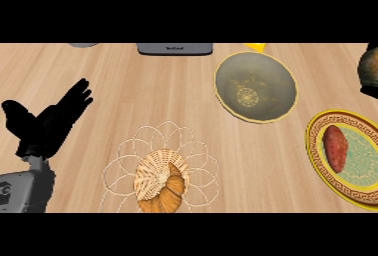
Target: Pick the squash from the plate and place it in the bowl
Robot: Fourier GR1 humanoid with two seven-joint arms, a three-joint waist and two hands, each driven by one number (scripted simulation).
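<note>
Looking down at the counter (pixel 155 90), you see the left hand (pixel 48 122) at the near left, fingers straight and spread, holding nothing and touching nothing. Its grey forearm (pixel 26 187) rises from the lower edge, fingers pointing up and to the right.

At the far right edge a dark shape (pixel 369 70) shows; you cannot tell whether it is the right hand.

Your squash (pixel 336 147) is mottled green-orange and rounded, at the right edge, off the yellow-rimmed plate (pixel 319 160) at the near right. Just beyond the plate, to the left, sits the olive bowl (pixel 255 85) with a gold rim. A woven basket (pixel 162 182) on a wire frame stands near centre.
</note>
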